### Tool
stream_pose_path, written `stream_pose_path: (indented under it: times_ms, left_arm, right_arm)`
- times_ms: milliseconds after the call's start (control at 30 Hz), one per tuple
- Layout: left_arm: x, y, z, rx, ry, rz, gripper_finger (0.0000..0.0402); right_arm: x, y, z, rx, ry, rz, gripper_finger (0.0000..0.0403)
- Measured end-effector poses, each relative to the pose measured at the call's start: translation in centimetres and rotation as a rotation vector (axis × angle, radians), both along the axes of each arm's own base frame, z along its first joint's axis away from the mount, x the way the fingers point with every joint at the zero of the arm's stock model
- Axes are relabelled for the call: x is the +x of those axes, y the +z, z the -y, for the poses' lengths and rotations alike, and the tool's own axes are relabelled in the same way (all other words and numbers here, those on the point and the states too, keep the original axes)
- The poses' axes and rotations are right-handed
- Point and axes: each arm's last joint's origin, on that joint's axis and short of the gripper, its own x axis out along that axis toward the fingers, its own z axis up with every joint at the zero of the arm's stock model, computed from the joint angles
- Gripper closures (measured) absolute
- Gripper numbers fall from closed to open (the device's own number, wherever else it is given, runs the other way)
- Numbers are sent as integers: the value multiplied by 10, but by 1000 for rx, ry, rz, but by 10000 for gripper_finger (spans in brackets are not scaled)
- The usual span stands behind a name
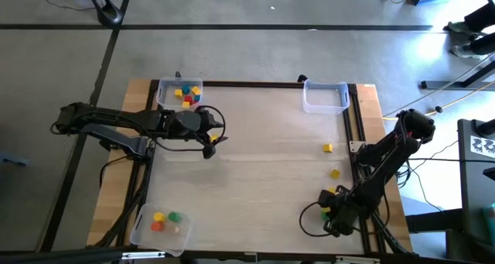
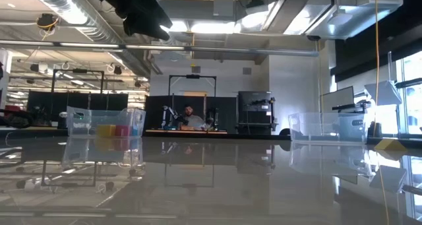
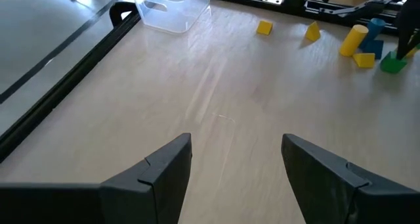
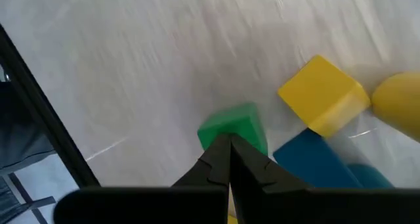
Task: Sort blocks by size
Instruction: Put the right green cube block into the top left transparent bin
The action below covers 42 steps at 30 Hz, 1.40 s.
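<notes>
Spanning most of the high view, a pale wooden table [image 1: 255, 171] lies under my two dark arms. My left arm reaches in from the left edge, and my left gripper [image 1: 213, 137] hovers over bare wood with its jaws spread wide, grasping nothing. My right arm folds down at the table's right edge, and my right gripper [image 1: 334, 206] sits low at the near right corner, clenched with fingertips pressed together and holding nothing.

Just beyond those closed tips lies a green block [image 4: 235, 128], touching or nearly touching them. Beside it sit a yellow cube [image 4: 321, 94] and a blue block [image 4: 315, 159], with a yellow rounded piece [image 4: 400, 98] at the edge of that cluster. Two small yellow blocks lie apart on open wood between the cluster and the far right tray: one [image 1: 328, 148] farther out, one [image 1: 334, 173] nearer the cluster. All of these are well apart from my left gripper.

Three clear plastic trays stand at the corners. The far left tray [image 1: 164, 88] holds small yellow, red and blue blocks [image 1: 186, 94]. The near left tray [image 1: 142, 229] holds yellow, green and orange blocks [image 1: 165, 219]. The far right tray [image 1: 325, 97] shows no blocks inside.
</notes>
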Motion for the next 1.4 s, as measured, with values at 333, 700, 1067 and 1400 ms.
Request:
stream_pose_path:
  times_ms: [333,700,1067,1400]
  left_arm:
    - [0,0,0,13,-7,-7,178]
    - [0,0,0,13,-7,-8,178]
    - [0,0,0,31,-19,-14,178]
    - [0,0,0,74,-48,-30,178]
  right_arm:
    - [27,-1,22,-126,35,134,398]
    - [74,-1,80,-312,61,200,398]
    - [102,12,135,-390,55,211,398]
    - [81,55,109,-179,86,264,398]
